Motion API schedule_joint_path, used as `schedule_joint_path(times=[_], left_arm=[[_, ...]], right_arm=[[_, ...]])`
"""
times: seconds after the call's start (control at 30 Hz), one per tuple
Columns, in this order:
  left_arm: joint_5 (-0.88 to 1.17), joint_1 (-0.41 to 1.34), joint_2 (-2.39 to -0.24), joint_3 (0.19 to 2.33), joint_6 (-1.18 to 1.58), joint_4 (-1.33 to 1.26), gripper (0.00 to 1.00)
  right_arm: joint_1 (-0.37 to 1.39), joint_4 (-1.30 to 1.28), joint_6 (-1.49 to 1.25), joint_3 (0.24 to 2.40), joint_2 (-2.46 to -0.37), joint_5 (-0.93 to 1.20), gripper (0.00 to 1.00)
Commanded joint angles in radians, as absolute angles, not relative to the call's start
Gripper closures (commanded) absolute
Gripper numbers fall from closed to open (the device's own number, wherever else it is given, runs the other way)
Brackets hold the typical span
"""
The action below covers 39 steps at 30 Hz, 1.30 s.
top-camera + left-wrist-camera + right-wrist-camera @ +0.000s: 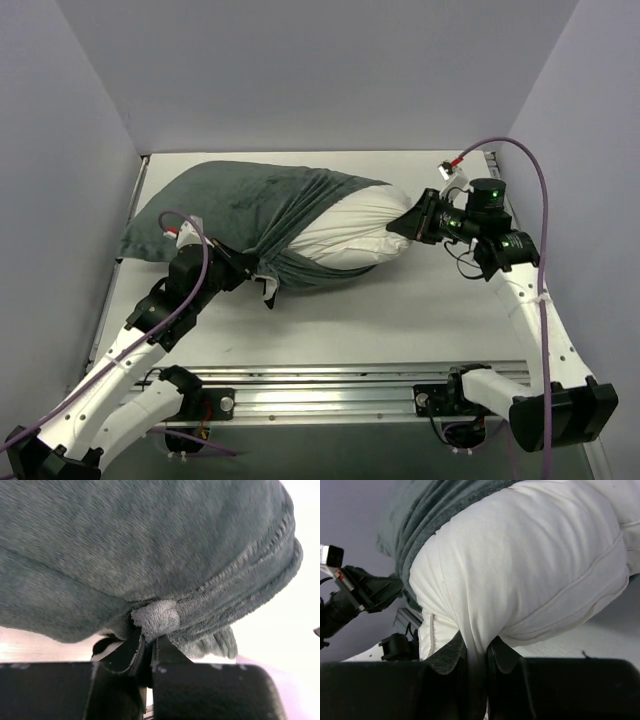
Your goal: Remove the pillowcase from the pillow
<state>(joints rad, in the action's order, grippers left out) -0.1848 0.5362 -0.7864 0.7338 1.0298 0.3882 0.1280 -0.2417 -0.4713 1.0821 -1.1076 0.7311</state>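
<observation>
The pillowcase (235, 205) lies grey-green face out across the table's left and middle, bunched into folds around the pillow's middle. The white pillow (352, 228) sticks out of its right end. My left gripper (248, 268) is shut on the pillowcase's hem at the near side; in the left wrist view the fingers (150, 647) pinch a tuft of grey fabric (155, 617), with a bit of zebra stripe (107, 647) beside them. My right gripper (405, 222) is shut on the pillow's right end; in the right wrist view its fingers (476, 652) pinch white pillow fabric (520, 570).
Grey walls close in the white table (430, 310) on the left, back and right. A metal rail (330, 385) runs along the near edge between the arm bases. A cable loops over each arm.
</observation>
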Motion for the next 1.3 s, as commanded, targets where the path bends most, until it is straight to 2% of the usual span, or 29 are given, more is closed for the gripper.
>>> schedule_joint_path(times=[0.0,0.17,0.43,0.63,0.83,0.87,0.97,1.0,1.03,1.07,1.1,1.13,1.2,1.23,1.27], left_arm=[[-0.603,0.376,-0.778,0.755,0.954,0.712,0.98],[-0.543,0.356,-0.81,0.807,0.829,0.622,0.98],[-0.255,0.356,-0.885,0.919,0.657,0.433,0.98],[-0.181,0.357,-0.982,0.927,0.667,0.431,0.94],[-0.196,0.356,-1.012,0.894,0.687,0.462,0.9],[-0.207,0.356,-1.014,0.894,0.687,0.472,0.86],[-0.225,0.354,-1.006,0.891,0.696,0.505,0.73],[-0.235,0.354,-1.003,0.89,0.703,0.515,0.68],[-0.245,0.354,-0.994,0.89,0.707,0.526,0.66],[-0.258,0.354,-0.973,0.887,0.713,0.552,0.59],[-0.285,0.354,-0.96,0.885,0.721,0.567,0.42],[-0.296,0.354,-0.945,0.885,0.724,0.578,0.35],[-0.313,0.354,-0.901,0.888,0.724,0.617,0.24],[-0.316,0.354,-0.885,0.893,0.724,0.627,0.15],[-0.316,0.354,-0.865,0.897,0.723,0.655,0.12]], right_arm=[[0.009,-0.203,-0.454,1.226,-1.043,0.554,1.0],[0.055,-0.167,-0.434,1.273,-1.083,0.694,1.0],[0.219,-0.235,-0.344,1.269,-1.176,0.755,1.0],[0.517,-0.362,-0.259,1.243,-1.262,0.629,1.0],[0.803,-0.374,-0.198,1.212,-1.279,0.682,1.0],[0.839,-0.377,-0.171,1.216,-1.282,0.689,1.0],[0.917,-0.374,-0.146,1.236,-1.289,0.689,0.82],[0.917,-0.373,-0.137,1.256,-1.29,0.69,0.64],[0.917,-0.376,-0.132,1.268,-1.292,0.689,0.56],[0.919,-0.38,-0.121,1.284,-1.293,0.68,0.49],[0.919,-0.399,-0.092,1.302,-1.295,0.678,0.43],[0.917,-0.414,-0.075,1.345,-1.296,0.677,0.34],[0.916,-0.442,-0.049,1.393,-1.299,0.626,0.26],[0.911,-0.448,-0.045,1.44,-1.301,0.595,0.24],[0.898,-0.452,-0.044,1.465,-1.305,0.56,0.23]])
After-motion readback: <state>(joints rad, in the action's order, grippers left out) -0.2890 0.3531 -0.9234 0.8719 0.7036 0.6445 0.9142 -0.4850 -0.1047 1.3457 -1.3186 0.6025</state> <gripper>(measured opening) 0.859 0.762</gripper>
